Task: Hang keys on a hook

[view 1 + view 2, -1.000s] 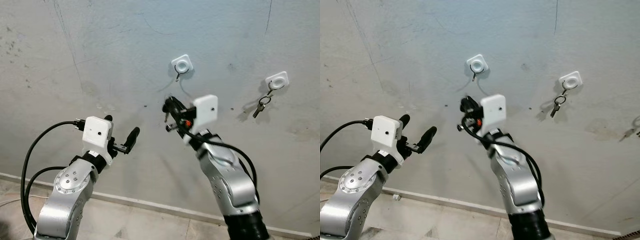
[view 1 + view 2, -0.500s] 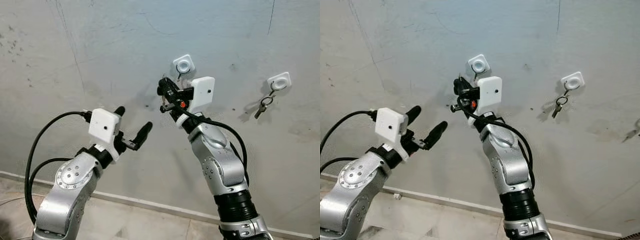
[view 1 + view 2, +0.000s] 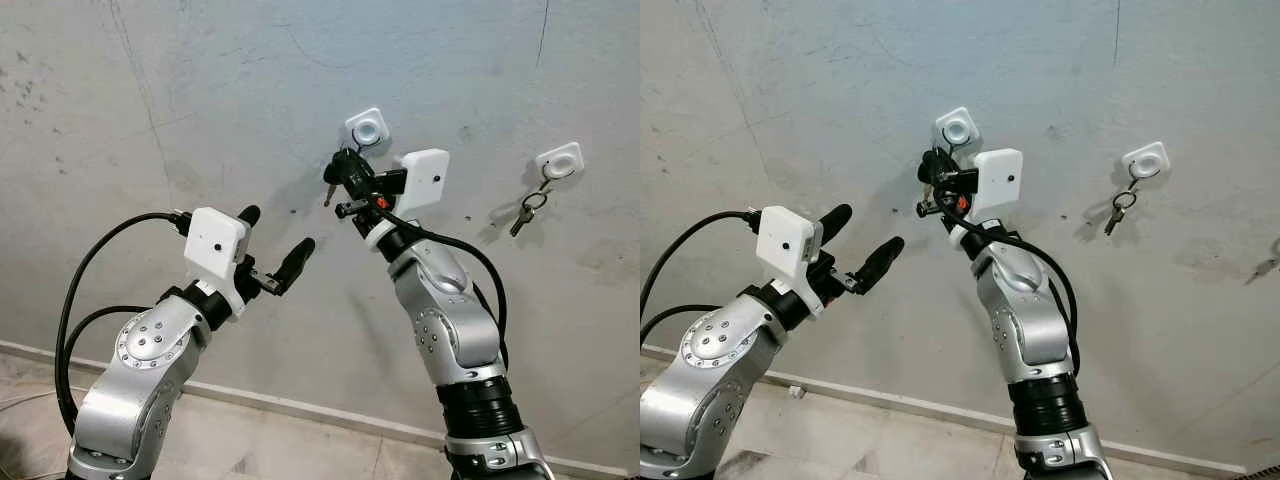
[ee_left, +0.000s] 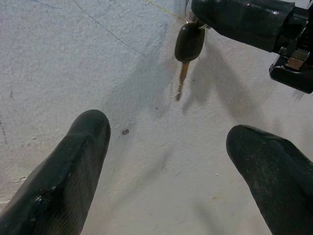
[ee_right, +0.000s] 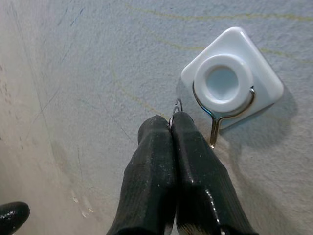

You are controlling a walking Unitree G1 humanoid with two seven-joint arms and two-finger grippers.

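black-headed key on a thin metal ring [image 4: 187, 46] is clamped in the right gripper [image 5: 172, 122] beside the white square wire hook [image 5: 230, 85]; the ring is best lifted over the tip. left gripper [image 3: 268, 248] is held apart.

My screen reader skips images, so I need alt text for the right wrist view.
The right hand, its two black fingers pressed shut on a thin metal key ring, sits just beside a white square wall hook with a wire hook on a grey wall.
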